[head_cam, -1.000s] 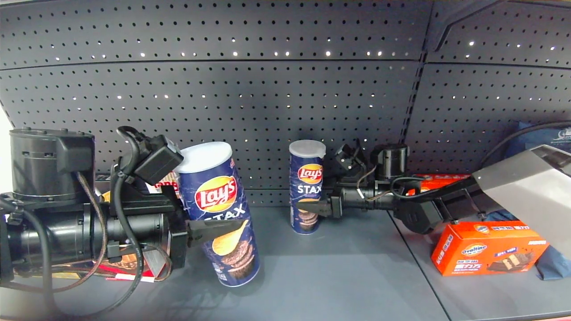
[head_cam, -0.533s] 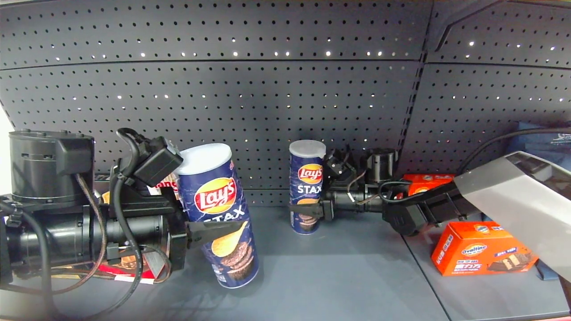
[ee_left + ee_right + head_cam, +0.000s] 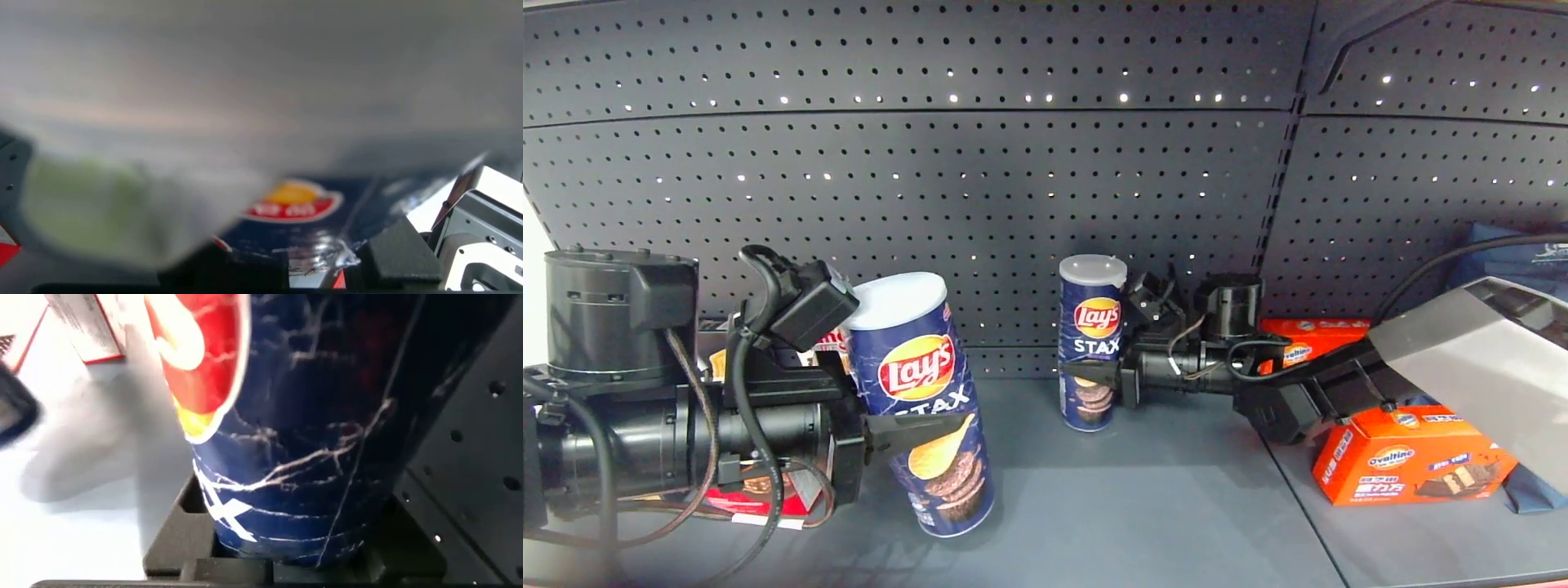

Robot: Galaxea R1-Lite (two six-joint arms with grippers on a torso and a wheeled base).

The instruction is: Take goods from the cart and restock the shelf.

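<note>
Two dark blue chip cans with white lids are in hand on the grey shelf [image 3: 1160,506]. My left gripper [image 3: 923,420] is shut on the nearer can [image 3: 915,367], which tilts with its lid leaning left and its base at the shelf floor. The left wrist view has this can [image 3: 290,200] close up and blurred. My right gripper [image 3: 1090,376] is shut on the farther can [image 3: 1092,327], which stands upright near the pegboard. In the right wrist view that can [image 3: 327,457] sits between the dark fingers [image 3: 176,539].
An orange box [image 3: 1413,457] lies on the shelf at the right, with another orange box [image 3: 1307,339] behind my right arm. Red packets [image 3: 756,494] lie under my left arm. The pegboard wall [image 3: 1013,204] closes the back. Bare shelf floor lies between the cans.
My left gripper has sunk a little with its tilted can. The right arm pushed left, then eased back, and its can now stands slightly farther right.
</note>
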